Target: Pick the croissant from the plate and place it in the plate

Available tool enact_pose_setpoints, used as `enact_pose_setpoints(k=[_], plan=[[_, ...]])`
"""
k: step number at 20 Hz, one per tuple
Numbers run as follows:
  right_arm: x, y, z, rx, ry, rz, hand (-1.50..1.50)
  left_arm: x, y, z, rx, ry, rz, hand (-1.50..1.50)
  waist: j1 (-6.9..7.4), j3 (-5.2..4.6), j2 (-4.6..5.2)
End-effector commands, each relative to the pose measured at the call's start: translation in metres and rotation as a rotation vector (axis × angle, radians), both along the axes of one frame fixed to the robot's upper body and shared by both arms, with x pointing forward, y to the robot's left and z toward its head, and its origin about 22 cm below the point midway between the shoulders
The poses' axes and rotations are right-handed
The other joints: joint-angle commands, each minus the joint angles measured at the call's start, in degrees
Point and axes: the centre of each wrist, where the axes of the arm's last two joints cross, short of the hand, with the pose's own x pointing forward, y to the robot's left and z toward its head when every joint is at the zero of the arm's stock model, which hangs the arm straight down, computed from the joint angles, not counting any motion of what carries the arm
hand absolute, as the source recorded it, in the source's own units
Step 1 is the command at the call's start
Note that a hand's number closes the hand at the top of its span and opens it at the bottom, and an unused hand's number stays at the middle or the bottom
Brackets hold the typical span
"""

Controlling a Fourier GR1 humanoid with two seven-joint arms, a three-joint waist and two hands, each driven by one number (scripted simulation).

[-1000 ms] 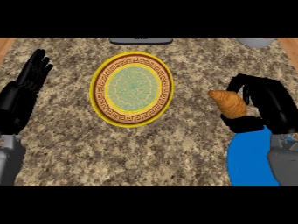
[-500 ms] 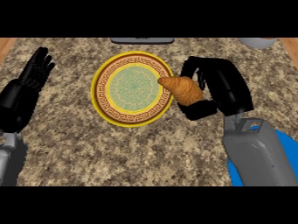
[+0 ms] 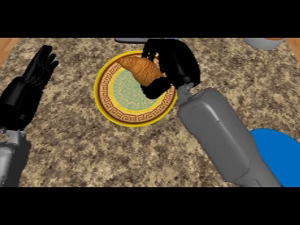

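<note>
Head view: golden-brown ridged croissant [image 3: 142,69] in right hand [image 3: 175,61] above plate [image 3: 107,103].

speckled counter [image 3: 100,149]; grey object [image 3: 264,42] at far right edge.

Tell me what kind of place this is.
Probably a kitchen counter: a speckled stone countertop, a yellow patterned plate, and a croissant held over it by the right robot hand.
</note>
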Motion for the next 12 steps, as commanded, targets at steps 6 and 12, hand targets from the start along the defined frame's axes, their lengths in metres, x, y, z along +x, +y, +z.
enact_pose_setpoints(k=[6,12], plan=[[0.039,0.032,-0.037,-0.096,0.027,-0.077,1.50,0.004,-0.016,0.011,0.000,-0.010,-0.035,0.00,1.96,0.00,0.50],[0.039,0.024,-0.073,-0.067,0.116,-0.119,1.50,0.016,-0.016,0.023,-0.002,-0.016,-0.053,0.00,3.69,0.02,0.98]])
